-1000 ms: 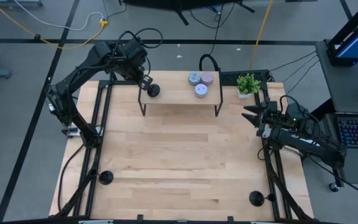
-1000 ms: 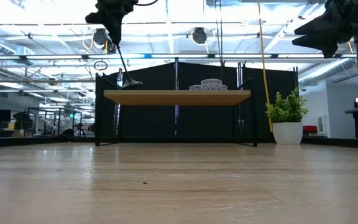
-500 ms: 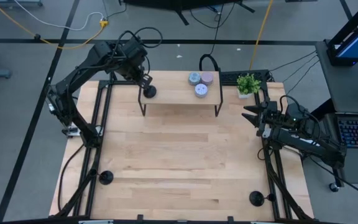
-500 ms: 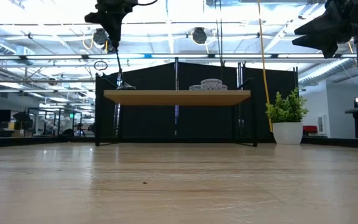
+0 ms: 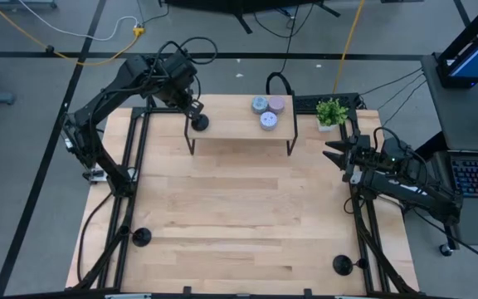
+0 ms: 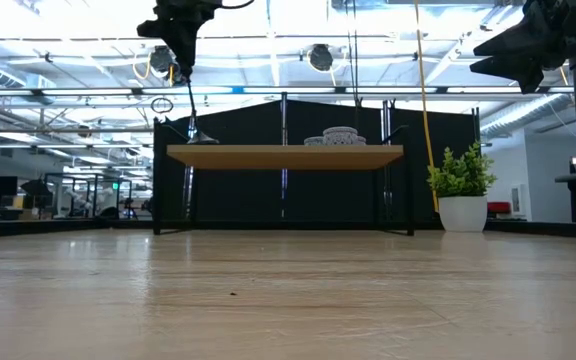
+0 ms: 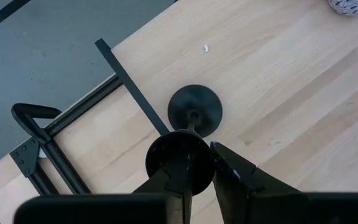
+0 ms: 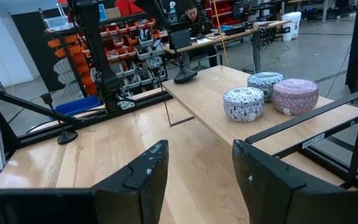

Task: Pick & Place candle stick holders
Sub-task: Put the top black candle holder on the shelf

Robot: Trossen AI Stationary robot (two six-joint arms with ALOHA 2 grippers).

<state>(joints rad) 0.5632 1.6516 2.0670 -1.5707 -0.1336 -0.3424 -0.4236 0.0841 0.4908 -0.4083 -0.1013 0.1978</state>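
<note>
The left tool (image 5: 193, 110) hangs over the far left of the worktop (image 5: 239, 216). Its fingers (image 7: 235, 174) flank the cup top of one candle stick holder (image 5: 198, 122). The wrist view shows them close on either side of the cup, but I cannot tell whether they still pinch it or have just let go.

Nearest, two more holders stand untouched on the bare worktop. One (image 5: 141, 238) is at about 7 o'clock and the other (image 5: 342, 265) at about 5 o'clock. Farther in, at 3 o'clock, the right tool (image 5: 332, 153) waits over the edge with its fingers spread and nothing between them.

At 12 o'clock stands the raised shelf (image 5: 239, 137). Three patterned pucks (image 5: 267, 110) sit toward its 2 o'clock side, and a small plant (image 5: 331, 111) stands just beyond that end.

The change is at the shelf's 9 o'clock end. A second ago the holder hung tilted from the left tool, its disc base swung out and clear of the board. Now the stem is upright under the tool and the base lies flat on the shelf.

That looks like the first placement made, or all but made. What remains for this holder is a clean release and a straight lift, so the thin stem is not dragged over. After that, the two near holders are still to be fetched.
</note>
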